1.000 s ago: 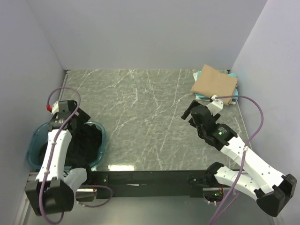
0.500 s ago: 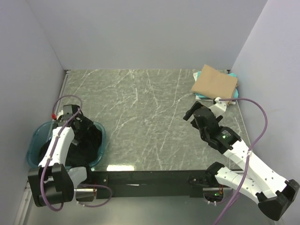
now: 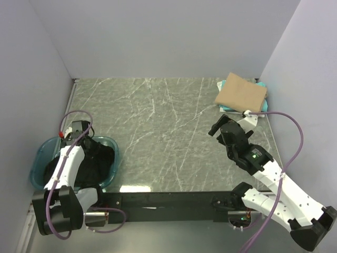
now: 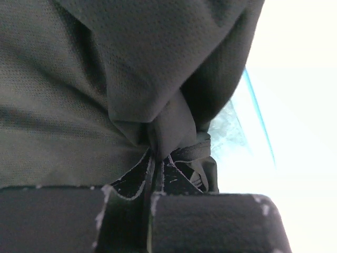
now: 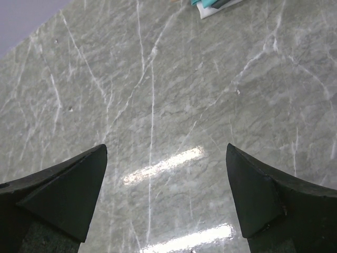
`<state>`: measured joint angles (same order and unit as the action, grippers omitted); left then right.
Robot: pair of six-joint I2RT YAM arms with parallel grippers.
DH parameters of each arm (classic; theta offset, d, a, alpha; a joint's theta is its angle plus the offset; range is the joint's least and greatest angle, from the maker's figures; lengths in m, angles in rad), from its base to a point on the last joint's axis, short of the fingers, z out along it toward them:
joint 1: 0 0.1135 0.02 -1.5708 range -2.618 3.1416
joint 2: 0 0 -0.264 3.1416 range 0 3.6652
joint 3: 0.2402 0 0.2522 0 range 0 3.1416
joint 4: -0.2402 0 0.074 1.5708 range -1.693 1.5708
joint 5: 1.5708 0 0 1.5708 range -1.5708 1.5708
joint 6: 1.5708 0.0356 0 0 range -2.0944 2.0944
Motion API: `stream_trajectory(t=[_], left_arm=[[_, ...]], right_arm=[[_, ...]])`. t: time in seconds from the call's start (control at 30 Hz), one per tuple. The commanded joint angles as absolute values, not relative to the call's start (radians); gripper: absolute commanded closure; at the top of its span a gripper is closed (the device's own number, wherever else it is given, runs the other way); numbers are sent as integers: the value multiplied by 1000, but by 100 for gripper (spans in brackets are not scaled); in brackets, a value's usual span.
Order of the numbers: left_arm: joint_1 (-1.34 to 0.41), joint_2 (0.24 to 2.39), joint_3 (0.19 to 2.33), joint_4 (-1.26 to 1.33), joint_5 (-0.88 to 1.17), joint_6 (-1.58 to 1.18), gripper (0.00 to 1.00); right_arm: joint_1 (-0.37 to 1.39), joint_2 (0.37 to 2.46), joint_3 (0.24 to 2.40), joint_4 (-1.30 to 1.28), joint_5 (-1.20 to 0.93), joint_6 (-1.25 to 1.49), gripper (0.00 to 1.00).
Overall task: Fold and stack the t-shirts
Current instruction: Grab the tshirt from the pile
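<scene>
A black t-shirt (image 3: pixel 93 162) lies bunched in the blue basket (image 3: pixel 41 157) at the table's left front. My left gripper (image 3: pixel 88 148) is down in the basket, shut on a fold of the black t-shirt (image 4: pixel 131 89), with the cloth pinched between its pads (image 4: pixel 210 221). A folded tan t-shirt (image 3: pixel 241 93) rests on a teal one (image 3: pixel 225 107) at the back right corner. My right gripper (image 3: pixel 217 128) hovers open over bare marble just in front of that stack, its fingers (image 5: pixel 68 195) wide apart with nothing between them.
The marble table (image 3: pixel 163 137) is walled in by pale panels on the left, back and right. The blue basket's translucent rim (image 4: pixel 258 118) shows beside the gripped cloth. A purple cable (image 3: pixel 295 132) loops off the right arm.
My left gripper has dropped from above the basket's back rim into the basket and shut on the black t-shirt. The right arm has shifted slightly to the right.
</scene>
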<state>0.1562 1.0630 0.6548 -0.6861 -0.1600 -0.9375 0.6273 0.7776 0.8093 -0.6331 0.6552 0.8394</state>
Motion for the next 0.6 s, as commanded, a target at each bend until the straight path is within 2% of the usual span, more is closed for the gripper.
stream_trajectory(t=[0.0, 0.1, 0.37, 0.57], left_arm=[[160, 1022, 692, -669, -178, -930, 99], [160, 980, 735, -695, -175, -949, 99], [161, 835, 1066, -795, -222, -986, 99], [161, 743, 1212, -611, -140, -997, 99]], right_arm=[[615, 799, 825, -589, 680, 801, 0], [607, 811, 841, -568, 673, 769, 0], [571, 847, 890, -528, 649, 690, 0], [542, 873, 899, -494, 604, 675, 0]])
